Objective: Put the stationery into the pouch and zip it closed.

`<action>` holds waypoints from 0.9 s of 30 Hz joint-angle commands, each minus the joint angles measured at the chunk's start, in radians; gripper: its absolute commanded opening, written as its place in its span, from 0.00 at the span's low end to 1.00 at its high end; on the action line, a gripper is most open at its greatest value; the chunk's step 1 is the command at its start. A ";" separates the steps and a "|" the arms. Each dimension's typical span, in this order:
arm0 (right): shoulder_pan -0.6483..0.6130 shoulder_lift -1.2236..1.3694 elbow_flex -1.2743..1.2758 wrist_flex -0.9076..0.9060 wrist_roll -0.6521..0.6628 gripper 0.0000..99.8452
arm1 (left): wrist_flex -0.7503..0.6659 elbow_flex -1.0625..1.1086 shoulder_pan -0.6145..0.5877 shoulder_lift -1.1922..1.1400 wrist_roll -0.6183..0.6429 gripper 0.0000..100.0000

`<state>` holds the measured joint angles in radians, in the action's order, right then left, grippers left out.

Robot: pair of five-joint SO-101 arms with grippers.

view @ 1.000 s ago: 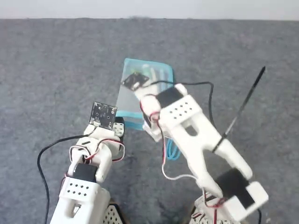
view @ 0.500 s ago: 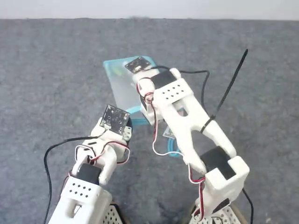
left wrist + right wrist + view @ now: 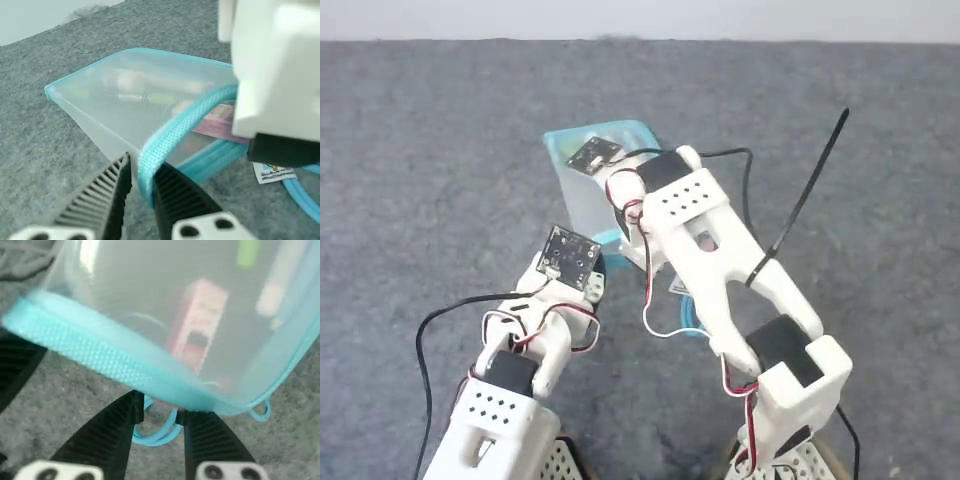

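The translucent pouch [image 3: 582, 195] lies on the grey table [image 3: 430, 130], between the two arms. The left gripper [image 3: 141, 181] is clenched on its teal zipper band at one corner. The right gripper [image 3: 160, 410] is opening at the same teal edge (a loose teal cord [image 3: 156, 435] loops below its fingers). Stationery [image 3: 197, 335] shows through the pouch wall, already inside.

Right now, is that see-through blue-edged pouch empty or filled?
Not empty: pink and green stationery shows through the see-through blue-edged pouch.
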<state>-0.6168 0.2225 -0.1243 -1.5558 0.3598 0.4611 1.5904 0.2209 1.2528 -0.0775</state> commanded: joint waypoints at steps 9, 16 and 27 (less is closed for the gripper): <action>-0.107 -0.125 -0.081 0.079 0.100 0.15 | -0.012 -0.016 0.038 -0.002 -0.015 0.01; 0.050 -0.285 -0.081 -0.048 0.071 0.19 | -0.029 -0.039 -0.100 0.000 0.044 0.01; 0.318 -0.343 0.230 -0.007 -0.239 0.19 | 0.071 -0.059 0.014 -0.002 -0.061 0.01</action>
<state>-0.3145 -0.0491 -0.0169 -1.6341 0.1373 0.4687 1.5781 0.0368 1.2528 0.0284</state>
